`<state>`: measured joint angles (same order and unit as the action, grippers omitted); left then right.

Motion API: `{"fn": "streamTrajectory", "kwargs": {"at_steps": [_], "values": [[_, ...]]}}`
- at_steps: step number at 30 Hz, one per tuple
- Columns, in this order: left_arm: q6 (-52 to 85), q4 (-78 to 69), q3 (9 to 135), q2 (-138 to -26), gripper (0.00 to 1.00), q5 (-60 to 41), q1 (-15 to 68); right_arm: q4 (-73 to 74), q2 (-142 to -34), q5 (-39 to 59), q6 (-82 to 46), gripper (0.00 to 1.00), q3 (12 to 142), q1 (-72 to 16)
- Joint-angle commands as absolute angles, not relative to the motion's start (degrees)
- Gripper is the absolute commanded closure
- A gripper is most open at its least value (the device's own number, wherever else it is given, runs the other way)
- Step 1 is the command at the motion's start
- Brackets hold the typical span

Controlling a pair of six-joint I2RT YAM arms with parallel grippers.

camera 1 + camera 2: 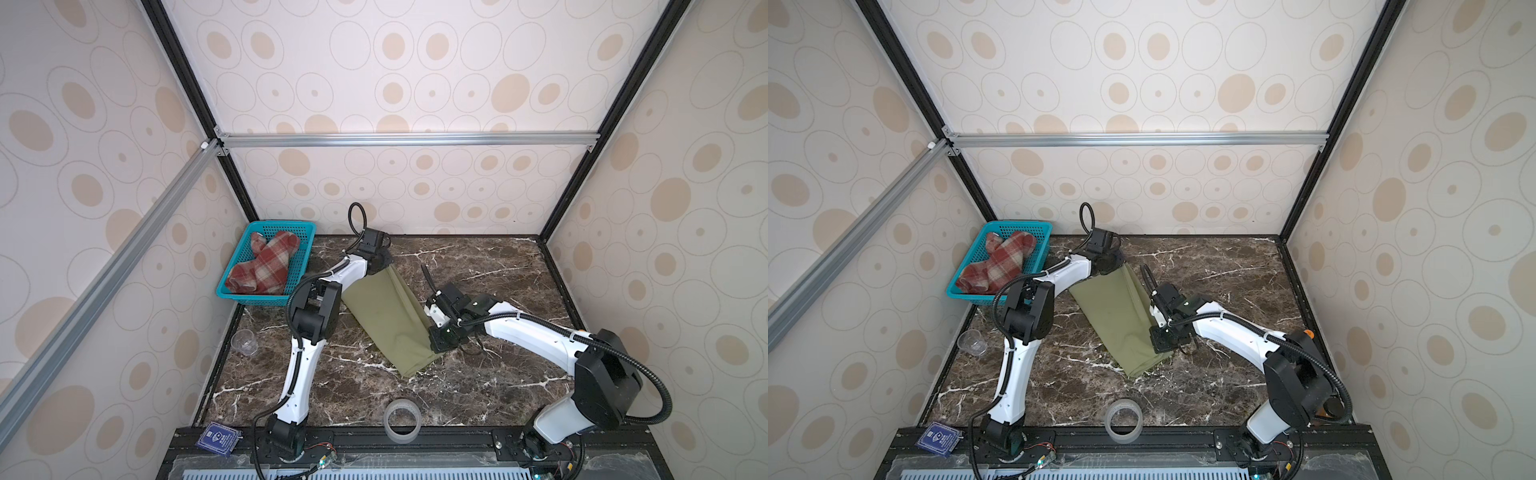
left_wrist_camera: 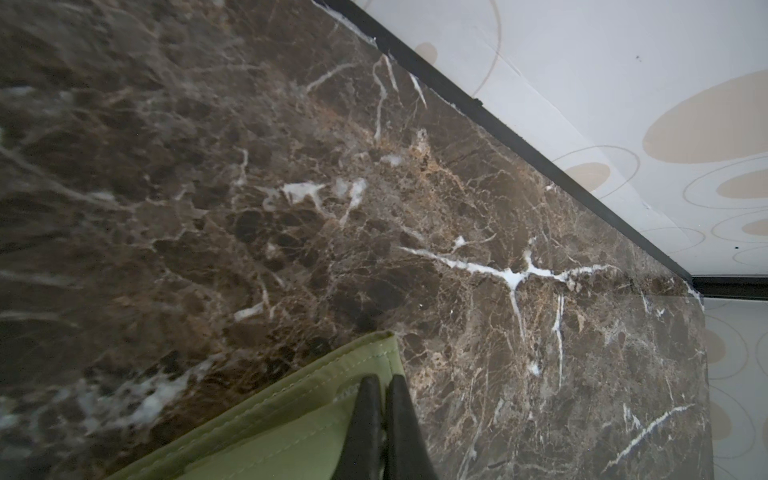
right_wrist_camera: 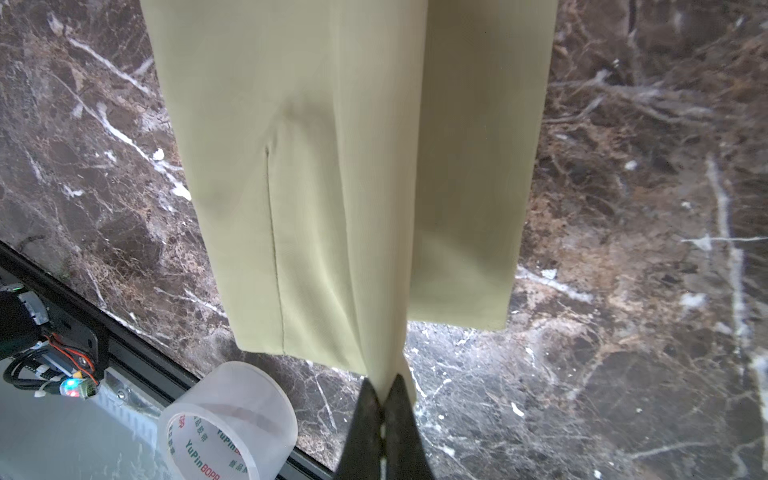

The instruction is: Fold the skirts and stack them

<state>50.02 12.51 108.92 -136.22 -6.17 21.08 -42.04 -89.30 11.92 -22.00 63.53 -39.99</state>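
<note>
I read "YuPin BOPP" on the tape roll. The left gripper is clenched on a stitched corner of the green skirt; the right gripper pinches its opposite end. The skirt stretches diagonally across the table between them. The plaid skirt lies crumpled in the teal basket

Two skirts are showing in both top views: one olive-green skirt and one red-and-cream plaid skirt. One teal mesh basket is showing, and only one. One clear plastic cup, one roll of clear tape and one dark blue card are showing too, a single piece of each. Two robot arms are working here: one left arm and one right arm. One marble-patterned table is lying beneath the arms.
</note>
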Motion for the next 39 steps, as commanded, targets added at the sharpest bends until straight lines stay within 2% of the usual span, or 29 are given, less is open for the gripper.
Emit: {"fn": "streamTrajectory", "kwargs": {"at_steps": [1,39], "values": [[50.92,12.48,111.28,-137.09,1.00,-5.54,21.36,-44.39,-90.26,11.28,-20.97,1.00,64.78,-39.57],[49.81,15.23,111.01,-136.44,1.00,-2.24,21.35,-42.83,-95.89,9.37,-18.77,1.00,65.06,-39.64]]}}
